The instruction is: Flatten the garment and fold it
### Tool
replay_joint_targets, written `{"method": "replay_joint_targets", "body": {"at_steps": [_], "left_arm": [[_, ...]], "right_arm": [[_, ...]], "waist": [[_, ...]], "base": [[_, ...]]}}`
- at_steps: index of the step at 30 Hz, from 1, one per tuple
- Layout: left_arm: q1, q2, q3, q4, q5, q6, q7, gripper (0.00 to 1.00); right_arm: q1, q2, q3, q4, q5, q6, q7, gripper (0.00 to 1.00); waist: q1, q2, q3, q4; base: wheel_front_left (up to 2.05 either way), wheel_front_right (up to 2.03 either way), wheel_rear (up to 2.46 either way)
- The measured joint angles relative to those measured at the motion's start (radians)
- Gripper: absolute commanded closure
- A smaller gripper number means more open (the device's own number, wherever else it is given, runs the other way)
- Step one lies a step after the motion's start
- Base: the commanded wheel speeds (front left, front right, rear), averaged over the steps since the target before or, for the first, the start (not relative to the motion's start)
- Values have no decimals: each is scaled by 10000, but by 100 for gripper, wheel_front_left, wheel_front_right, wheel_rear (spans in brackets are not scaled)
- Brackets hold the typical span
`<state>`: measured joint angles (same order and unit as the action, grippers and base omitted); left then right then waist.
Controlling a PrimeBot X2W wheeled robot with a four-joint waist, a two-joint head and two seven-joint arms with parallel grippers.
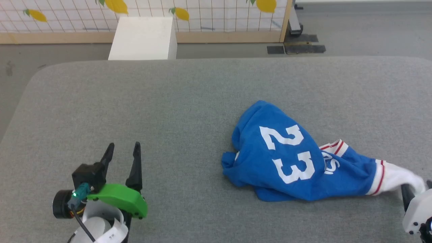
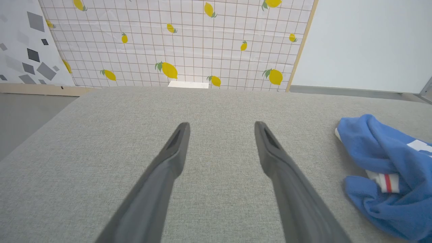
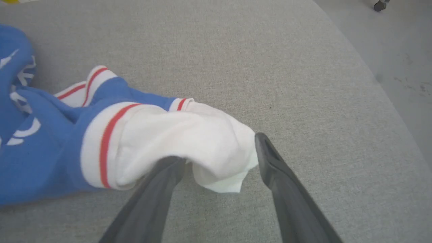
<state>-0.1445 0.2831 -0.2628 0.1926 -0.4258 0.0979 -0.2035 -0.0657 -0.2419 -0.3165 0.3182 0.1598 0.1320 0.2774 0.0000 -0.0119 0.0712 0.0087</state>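
The garment (image 1: 287, 158) lies crumpled on the right half of the grey table, a bright blue jersey with a white "23" facing up. Its white sleeve (image 1: 398, 177), edged with a red stripe, stretches toward the lower right. My right gripper (image 1: 417, 190) sits at that sleeve's end. In the right wrist view the sleeve (image 3: 182, 138) rests between the spread fingers of the right gripper (image 3: 219, 148), open, covering the left fingertip. My left gripper (image 1: 123, 145) stands open over bare table at the lower left, well apart from the garment (image 2: 388, 162); nothing lies between its fingers (image 2: 175, 148).
The grey padded table (image 1: 168, 101) spreads wide to the left and behind the jersey. A white box (image 1: 143, 33) stands beyond its far edge, before a lemon-patterned panel (image 1: 202, 13). The table's rounded right edge and the floor (image 3: 405, 50) lie close to my right gripper.
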Motion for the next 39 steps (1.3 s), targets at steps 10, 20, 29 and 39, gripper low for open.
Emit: {"method": "replay_joint_targets", "body": {"at_steps": [10,20,29,39], "left_arm": [[411,38,-77,21,-128,15,100,0],[625,159,-153,10,-328,59,274,0],[146,146,-786,48,-286,-247,813,0],[-3080,-802,-2326,1507,25,-1659,2199,0]], "right_arm": [[525,1114,694,-2322,-646,0,-1674,0],[1771,1799,1783,-4257,-809,0,-1898,0],[2415,1883,3012,-5124,-704,0,-1703,0],[2433,1889,3402,-5304,-512,0,-1546,0]], "waist": [[0,0,-524,-110],[0,0,-816,-277],[0,0,-806,-841],[0,0,-378,-1259]], "base": [[0,0,0],[0,0,0],[0,0,0],[0,0,0]]}}
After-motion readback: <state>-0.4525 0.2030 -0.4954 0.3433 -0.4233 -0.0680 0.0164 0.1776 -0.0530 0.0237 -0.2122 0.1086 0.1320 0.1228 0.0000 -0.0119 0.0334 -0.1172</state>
